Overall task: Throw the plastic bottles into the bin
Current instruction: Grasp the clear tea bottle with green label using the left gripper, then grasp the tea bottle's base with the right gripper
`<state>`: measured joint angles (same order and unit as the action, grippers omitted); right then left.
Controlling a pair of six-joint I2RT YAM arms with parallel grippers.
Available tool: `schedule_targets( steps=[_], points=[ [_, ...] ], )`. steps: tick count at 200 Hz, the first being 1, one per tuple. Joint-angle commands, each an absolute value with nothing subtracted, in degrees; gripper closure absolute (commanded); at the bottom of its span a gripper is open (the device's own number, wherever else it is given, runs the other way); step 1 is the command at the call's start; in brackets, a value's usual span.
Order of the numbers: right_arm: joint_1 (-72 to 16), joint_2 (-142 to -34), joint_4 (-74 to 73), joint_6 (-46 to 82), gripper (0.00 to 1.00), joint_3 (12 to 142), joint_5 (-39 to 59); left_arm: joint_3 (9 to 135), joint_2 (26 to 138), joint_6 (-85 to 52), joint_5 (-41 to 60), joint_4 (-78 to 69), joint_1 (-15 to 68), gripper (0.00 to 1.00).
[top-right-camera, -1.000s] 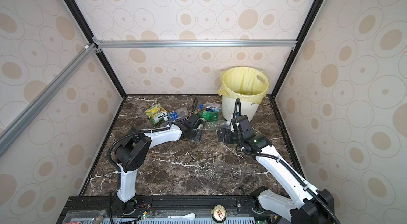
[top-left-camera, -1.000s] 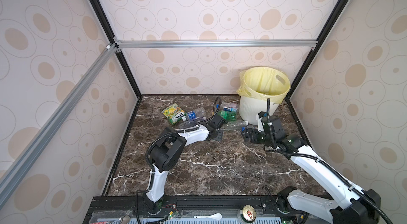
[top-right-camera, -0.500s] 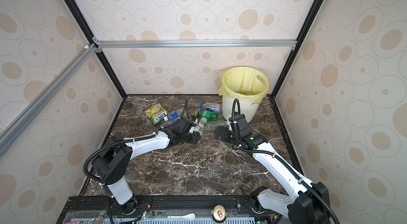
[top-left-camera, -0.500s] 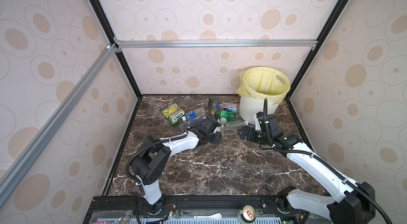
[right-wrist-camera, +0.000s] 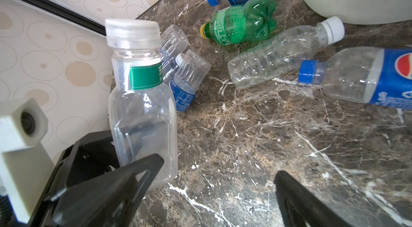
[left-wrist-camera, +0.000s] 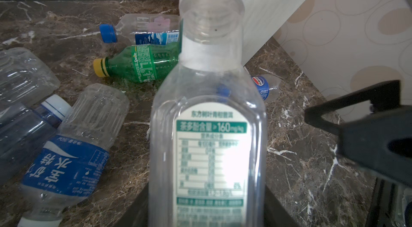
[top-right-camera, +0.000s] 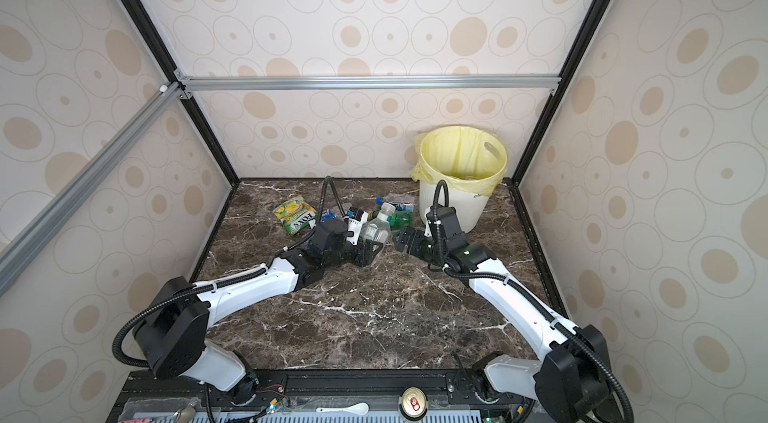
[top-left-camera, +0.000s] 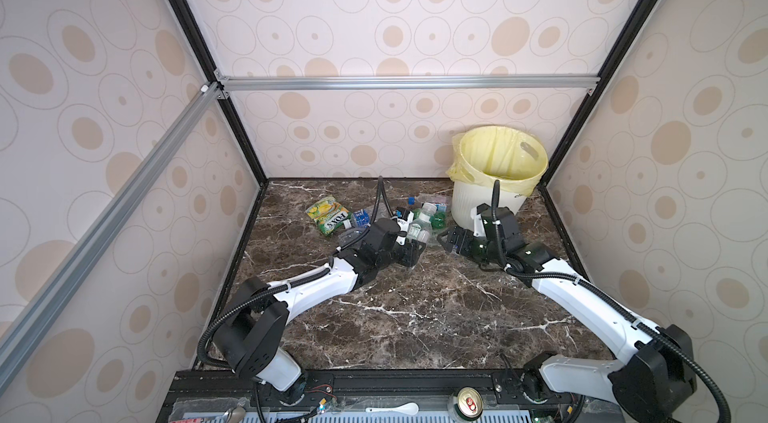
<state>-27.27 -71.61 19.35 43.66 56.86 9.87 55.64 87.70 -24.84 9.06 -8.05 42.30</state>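
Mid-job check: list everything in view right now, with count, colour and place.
bin: one, white with yellow liner, back right corner
held bottle: one, clear with white cap and green neck band, cap up in the left tool
Sprite bottle: one, green with yellow cap, near the bin
Pepsi bottle: one, clear with blue cap and label, by the bin
plain bottle: one, clear with white cap, beside the bin
other loose bottles: at least four, clear or blue-tinted, lying on the table
FOXS packet: one, yellow-green, flat, left of the bottles
drink can: one, metal, on the front rail
left tool: one, black, shut on the held bottle
right tool: one, black, open and empty, facing the held bottle
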Motion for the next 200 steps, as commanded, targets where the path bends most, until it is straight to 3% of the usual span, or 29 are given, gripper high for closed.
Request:
schedule_targets(
  steps=[1,68,113,200],
  points=[
    [-28.05,-72.56,16.25,45.54,0.0,59.47,11.67,55.66,86.33,-23.49,9.93,-10.37,43.05,0.47],
    [-29.16,-76.51,14.3,46.14,0.01,62.8,12.53,56.3,84.98,-22.06,9.71,-11.2,44.86,0.47],
    [-29.51,-78.72,11.94,46.32,0.13,63.17,14.07,56.46,84.09,-21.98,10.53,-11.96,45.58,0.46],
    [-30.51,-80.38,7.74,46.41,0.24,62.58,16.33,56.4,82.14,-22.53,12.04,-13.38,46.31,0.43]
  ],
)
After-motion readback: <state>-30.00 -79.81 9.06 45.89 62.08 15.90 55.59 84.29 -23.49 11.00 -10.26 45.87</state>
